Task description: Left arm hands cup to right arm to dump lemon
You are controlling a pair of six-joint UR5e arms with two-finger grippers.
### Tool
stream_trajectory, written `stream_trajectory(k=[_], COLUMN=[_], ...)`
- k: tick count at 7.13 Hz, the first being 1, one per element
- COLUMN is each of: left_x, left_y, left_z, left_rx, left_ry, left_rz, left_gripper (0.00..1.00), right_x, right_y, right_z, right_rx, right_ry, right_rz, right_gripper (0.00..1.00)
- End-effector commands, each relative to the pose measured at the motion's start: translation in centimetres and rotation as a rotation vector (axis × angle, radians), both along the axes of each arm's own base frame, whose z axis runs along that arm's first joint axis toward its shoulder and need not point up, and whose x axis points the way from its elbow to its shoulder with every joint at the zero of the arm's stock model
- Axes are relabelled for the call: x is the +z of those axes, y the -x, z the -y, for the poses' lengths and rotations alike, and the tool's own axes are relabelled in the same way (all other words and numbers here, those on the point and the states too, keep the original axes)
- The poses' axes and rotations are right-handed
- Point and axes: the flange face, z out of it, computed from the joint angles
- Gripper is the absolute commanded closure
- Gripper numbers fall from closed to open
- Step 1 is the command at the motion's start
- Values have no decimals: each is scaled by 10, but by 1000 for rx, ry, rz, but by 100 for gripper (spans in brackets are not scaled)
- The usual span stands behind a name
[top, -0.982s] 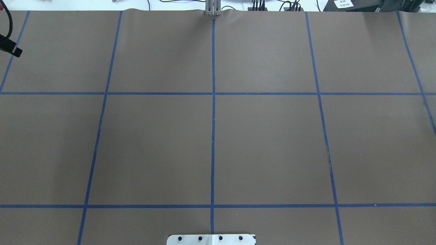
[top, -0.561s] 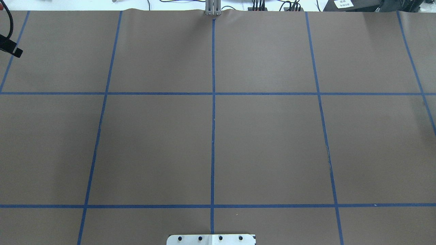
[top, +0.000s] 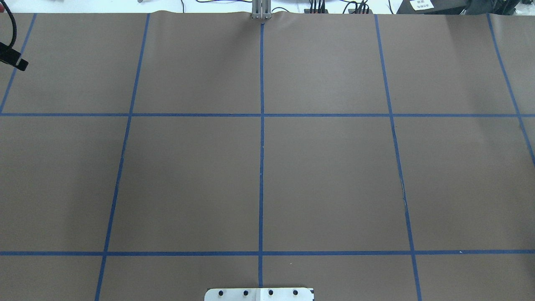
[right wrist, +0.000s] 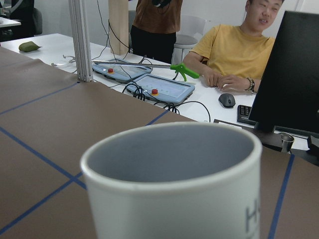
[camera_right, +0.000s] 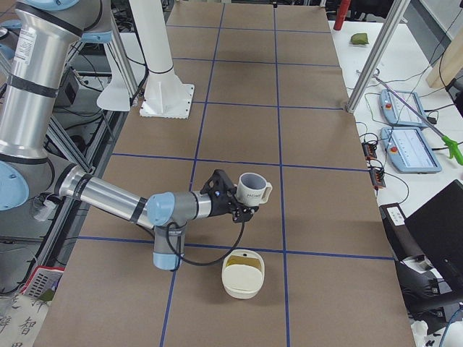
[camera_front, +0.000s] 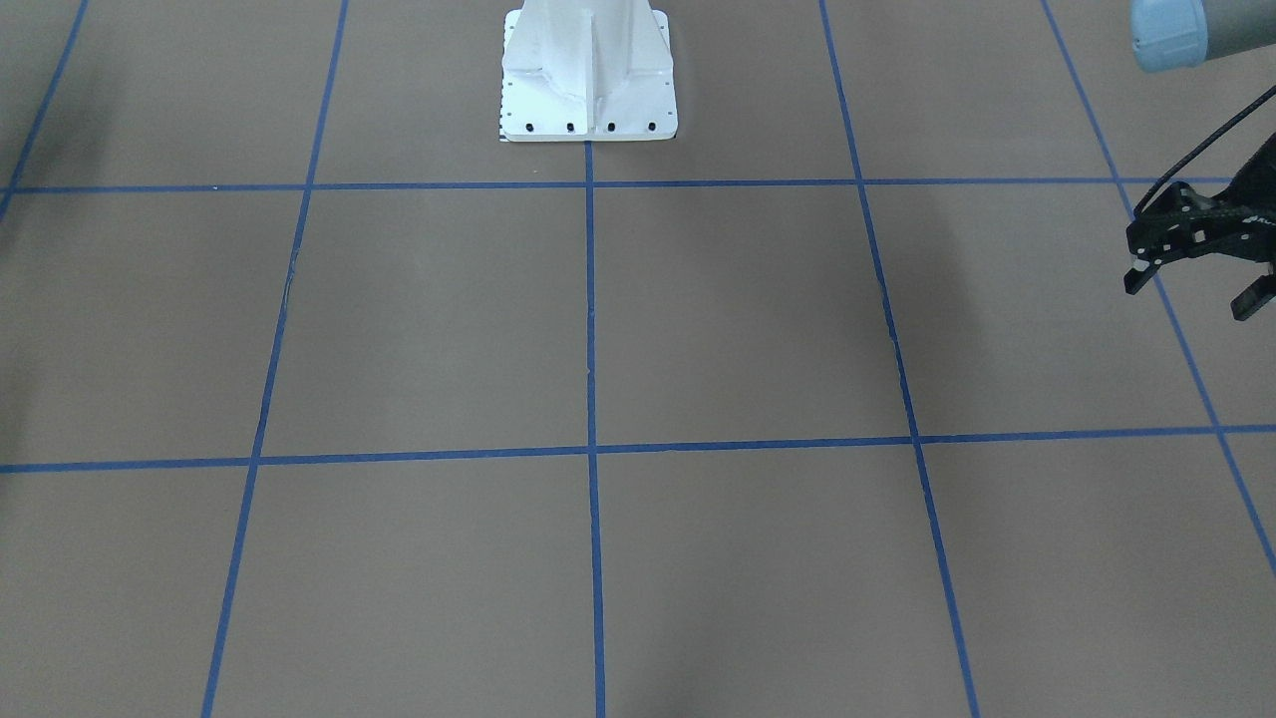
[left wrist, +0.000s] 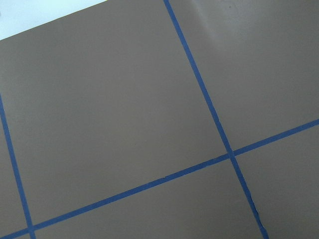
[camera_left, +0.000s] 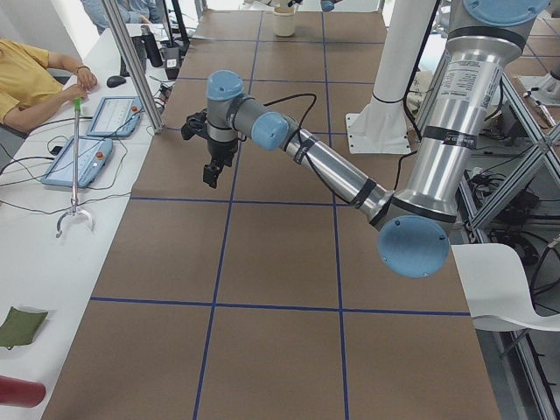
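Observation:
The cup [camera_right: 254, 189], a white mug with a grey inside and dark lettering, stands upright at the tip of the near right arm's gripper [camera_right: 237, 202]. That gripper is closed on the mug. The cup's rim [right wrist: 172, 149] fills the lower right wrist view, and no lemon shows inside it. Below the cup a cream bowl [camera_right: 243, 275] sits on the table with a pale yellow patch inside; I cannot tell whether that is the lemon. My left gripper [camera_front: 1191, 291] hangs open and empty over the table's left end, seen also as the left gripper [camera_left: 211, 173].
The brown table with blue tape lines [top: 261, 167] carries the white robot pedestal [camera_front: 588, 70]. A person in a yellow shirt [right wrist: 234, 50] sits at the side desk with tablets [right wrist: 162, 88], a green grabber [right wrist: 182, 70] and a dark monitor [right wrist: 294, 74].

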Motion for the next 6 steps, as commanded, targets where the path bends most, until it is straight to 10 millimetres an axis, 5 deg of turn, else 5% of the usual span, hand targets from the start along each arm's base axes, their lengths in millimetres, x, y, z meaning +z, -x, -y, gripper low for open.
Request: stream_trajectory(k=[1,3,5,6], left_x=[-4,-24,-76,-101], left_y=[-2,-6,-14,-34], left_z=[-3,-2,8,9], left_rx=[3,-49,-116,-144], left_ry=[22,64,124,173], left_rz=[-37,-86,-187,-222], left_gripper=[0,0,0,0], right_x=[-112,-174,-209,-227], right_y=[16,56,190,242], right_z=[72,141,159,168], right_rx=[-12,-17,60,74], right_ry=[29,-7,-66,-83], right_rz=[2,3,6,16], right_gripper=[100,100,100,100])
